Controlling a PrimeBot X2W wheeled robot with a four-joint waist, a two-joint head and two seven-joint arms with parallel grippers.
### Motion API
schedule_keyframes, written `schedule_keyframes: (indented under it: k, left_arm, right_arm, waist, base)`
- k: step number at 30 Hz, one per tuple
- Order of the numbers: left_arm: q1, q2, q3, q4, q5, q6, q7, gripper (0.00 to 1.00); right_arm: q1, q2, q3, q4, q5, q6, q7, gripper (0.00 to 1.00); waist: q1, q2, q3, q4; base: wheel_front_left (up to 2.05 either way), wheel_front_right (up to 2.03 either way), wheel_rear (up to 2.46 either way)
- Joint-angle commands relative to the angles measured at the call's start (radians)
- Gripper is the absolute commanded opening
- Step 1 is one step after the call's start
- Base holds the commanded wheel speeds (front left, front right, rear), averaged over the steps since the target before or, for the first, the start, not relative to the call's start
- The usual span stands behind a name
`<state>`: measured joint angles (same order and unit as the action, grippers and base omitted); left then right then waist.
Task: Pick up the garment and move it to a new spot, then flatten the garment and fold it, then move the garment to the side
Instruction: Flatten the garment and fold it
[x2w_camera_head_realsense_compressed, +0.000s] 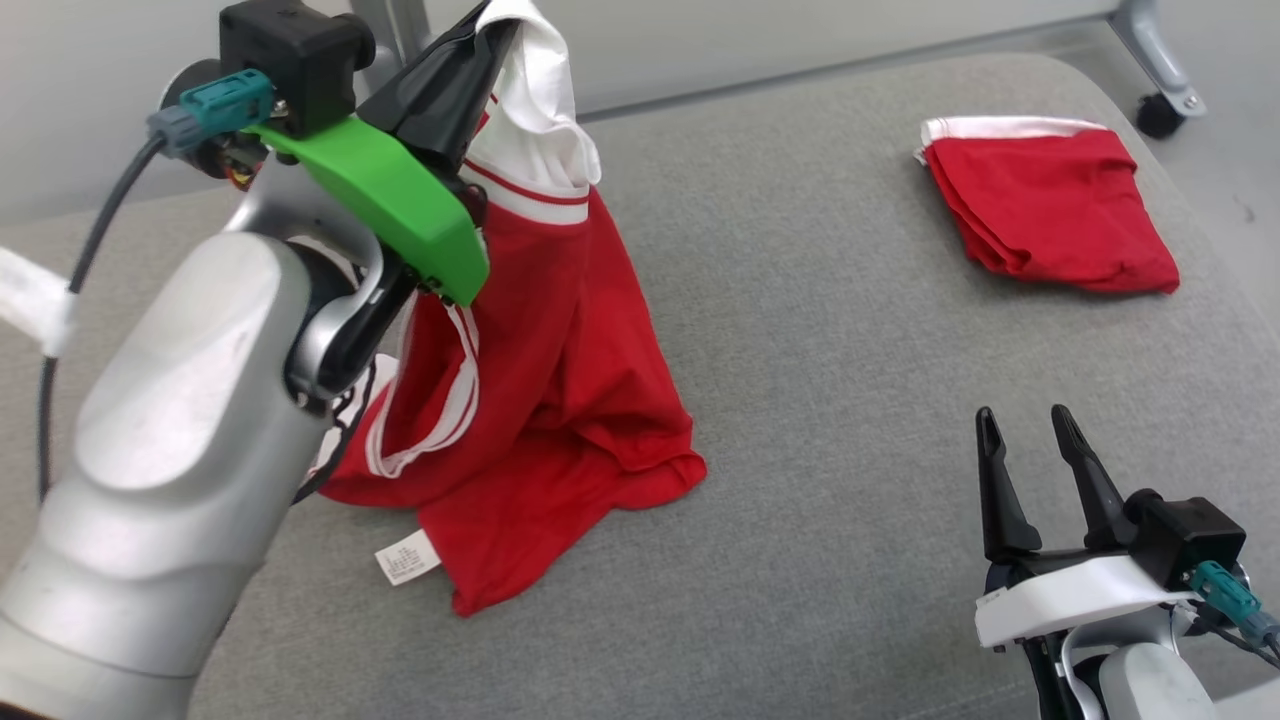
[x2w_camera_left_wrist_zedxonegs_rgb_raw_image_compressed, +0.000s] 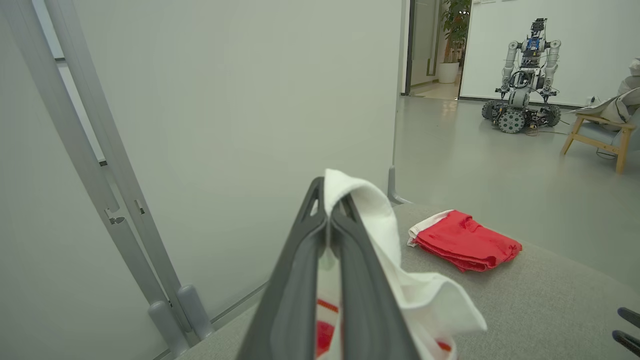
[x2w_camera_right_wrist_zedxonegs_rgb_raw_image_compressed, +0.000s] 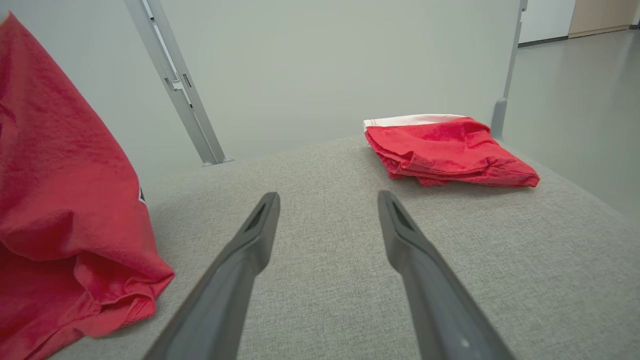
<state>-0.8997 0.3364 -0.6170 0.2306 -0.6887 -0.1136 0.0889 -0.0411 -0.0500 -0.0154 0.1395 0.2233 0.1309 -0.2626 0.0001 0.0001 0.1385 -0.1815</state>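
A red garment (x2w_camera_head_realsense_compressed: 545, 370) with white trim hangs from my left gripper (x2w_camera_head_realsense_compressed: 490, 40), which is raised at the upper left and shut on its white edge. The garment's lower part still rests crumpled on the grey padded surface (x2w_camera_head_realsense_compressed: 820, 400). In the left wrist view the dark fingers (x2w_camera_left_wrist_zedxonegs_rgb_raw_image_compressed: 300, 280) pinch the white cloth (x2w_camera_left_wrist_zedxonegs_rgb_raw_image_compressed: 400, 280), which drapes over the right finger. The garment (x2w_camera_right_wrist_zedxonegs_rgb_raw_image_compressed: 60, 210) rises at the left of the right wrist view. My right gripper (x2w_camera_head_realsense_compressed: 1025, 425) stands open low at the right, nothing between its fingers (x2w_camera_right_wrist_zedxonegs_rgb_raw_image_compressed: 250, 250).
A second red garment (x2w_camera_head_realsense_compressed: 1050, 205) lies folded at the far right of the surface, also in both wrist views (x2w_camera_left_wrist_zedxonegs_rgb_raw_image_compressed: 462, 240) (x2w_camera_right_wrist_zedxonegs_rgb_raw_image_compressed: 445, 150). Grey frame posts (x2w_camera_left_wrist_zedxonegs_rgb_raw_image_compressed: 100, 165) and a pale wall stand behind. Another robot (x2w_camera_left_wrist_zedxonegs_rgb_raw_image_compressed: 525, 75) and a wooden chair (x2w_camera_left_wrist_zedxonegs_rgb_raw_image_compressed: 605, 130) stand on the floor beyond.
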Motion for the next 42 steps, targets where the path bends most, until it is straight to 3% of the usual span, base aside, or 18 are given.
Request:
schedule_keyframes:
  k: [1, 9, 14, 15, 16, 17, 21, 25, 29, 38, 42]
  left_arm:
    - [-0.024, -0.023, -0.011, 0.037, 0.001, -0.003, -0.02, 0.0]
    - [-0.076, -0.199, -0.028, 0.241, -0.038, 0.004, -0.107, 0.0]
    - [-0.102, -0.272, -0.046, 0.309, -0.084, -0.008, -0.247, 0.0]
    - [-0.101, -0.276, -0.053, 0.315, -0.107, -0.01, -0.264, 0.16]
    - [-0.097, -0.28, -0.071, 0.324, -0.13, -0.012, -0.273, 0.81]
    - [-0.093, -0.283, -0.092, 0.329, -0.152, -0.015, -0.272, 1.0]
    - [-0.063, -0.284, -0.184, 0.327, -0.191, -0.017, -0.288, 1.0]
    - [-0.016, -0.275, -0.242, 0.298, -0.162, -0.012, -0.307, 1.0]
    - [0.092, -0.217, -0.22, 0.225, -0.139, 0.046, -0.338, 1.0]
    - [0.513, -0.043, -0.092, -0.02, -0.205, 0.24, -0.353, 1.0]
    - [0.653, -0.04, -0.085, -0.062, -0.296, 0.246, -0.317, 1.0]
  right_arm:
    - [-0.015, -0.001, 0.007, 0.003, 0.008, 0.0, -0.003, 1.0]
    - [-0.032, -0.001, 0.037, 0.01, 0.035, 0.0, -0.003, 1.0]
    - [-0.039, -0.001, 0.045, 0.016, 0.047, 0.0, -0.003, 1.0]
    - [-0.039, -0.001, 0.046, 0.018, 0.05, 0.0, -0.003, 1.0]
    - [-0.041, -0.001, 0.047, 0.02, 0.052, 0.0, -0.003, 1.0]
    - [-0.044, -0.001, 0.051, 0.021, 0.052, 0.0, -0.003, 1.0]
    - [-0.035, -0.002, 0.044, 0.019, 0.056, 0.0, -0.003, 1.0]
    - [0.0, -0.001, 0.016, 0.021, 0.033, 0.0, -0.003, 1.0]
    - [0.037, -0.002, -0.017, 0.025, 0.004, 0.0, -0.003, 1.0]
    - [0.108, -0.001, -0.069, 0.003, -0.05, 0.0, -0.003, 1.0]
    - [0.11, -0.001, -0.072, -0.007, -0.055, 0.0, -0.003, 1.0]
  waist:
    - [-0.0001, -0.0001, 0.058, -0.056]
    - [-0.0001, -0.0001, 0.122, -0.113]
    - [-0.0001, -0.0001, 0.132, -0.123]
    - [-0.0001, -0.0001, 0.131, -0.123]
    - [-0.0001, -0.0001, 0.129, -0.123]
    - [-0.0001, -0.0001, 0.128, -0.122]
    - [-0.0001, -0.0001, 0.108, -0.107]
    - [-0.0001, -0.0001, 0.073, -0.06]
    - [-0.0001, -0.0001, 0.014, -0.014]
    - [-0.0001, -0.0001, -0.08, 0.08]
    - [-0.0001, -0.0001, -0.066, 0.118]
  base:
    - [0.0, 0.0, 0.0]
    - [0.0, 0.0, 0.0]
    - [0.0, 0.0, 0.0]
    - [0.0, 0.0, 0.0]
    - [0.0, 0.0, 0.0]
    - [0.0, 0.0, 0.0]
    - [0.0, 0.0, 0.0]
    - [0.0, 0.0, 0.0]
    - [0.0, 0.0, 0.0]
    - [0.0, 0.0, 0.0]
    - [0.0, 0.0, 0.0]
